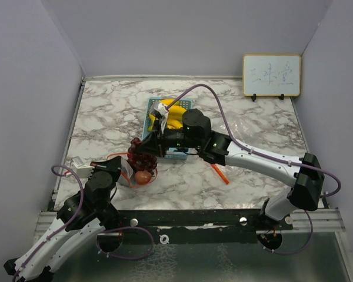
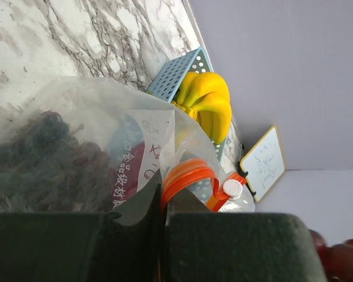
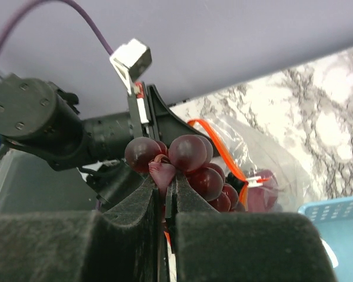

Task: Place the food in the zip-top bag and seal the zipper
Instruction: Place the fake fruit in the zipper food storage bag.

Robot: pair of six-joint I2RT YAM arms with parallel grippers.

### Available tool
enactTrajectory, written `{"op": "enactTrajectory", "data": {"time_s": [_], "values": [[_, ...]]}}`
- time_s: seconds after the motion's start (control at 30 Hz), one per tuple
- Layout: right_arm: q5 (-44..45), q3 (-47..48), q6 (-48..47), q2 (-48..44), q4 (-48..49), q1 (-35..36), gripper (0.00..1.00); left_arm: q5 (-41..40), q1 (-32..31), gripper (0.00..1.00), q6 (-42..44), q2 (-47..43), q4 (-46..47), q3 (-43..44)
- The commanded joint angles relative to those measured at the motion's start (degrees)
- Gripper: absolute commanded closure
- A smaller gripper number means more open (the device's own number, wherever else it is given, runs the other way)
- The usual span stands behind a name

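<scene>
A white marble table (image 1: 106, 111) with grey veins fills the middle of the top view, with plain lavender-grey walls (image 1: 182, 35) on three sides. A small whiteboard (image 1: 271, 74) leans at the upper right; its faint handwriting cannot be read. At centre a blue mesh basket (image 2: 173, 75) holds the yellow bananas (image 2: 209, 103). At lower left of centre the left gripper (image 2: 163, 205) is clamped on the orange-zippered rim of the clear zip-top bag (image 2: 94, 100). The magenta vegetable (image 3: 260, 194) lies inside the bag, behind a printed label whose characters include "食品级" (food-grade). The right gripper (image 3: 165, 188) pinches the grape cluster (image 3: 188, 154) by its stem, just above the bag's mouth. The red fruit (image 1: 142, 177) sits directly below the grapes; whether plastic covers it is unclear.
</scene>
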Motion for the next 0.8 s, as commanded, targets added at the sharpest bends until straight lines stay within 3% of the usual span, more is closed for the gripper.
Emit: {"op": "enactTrajectory", "data": {"time_s": [0.0, 0.77], "values": [[-3.05, 4.26, -0.48, -3.44, 0.63, 0.57, 0.98, -0.42, -0.11, 1.00, 0.04, -1.23, 0.45, -0.36], [-4.31, 1.83, 1.76, 8.47, 2.28, 1.44, 0.98, 0.19, -0.08, 1.00, 3.26, 2.83, 6.85, 2.06]]}}
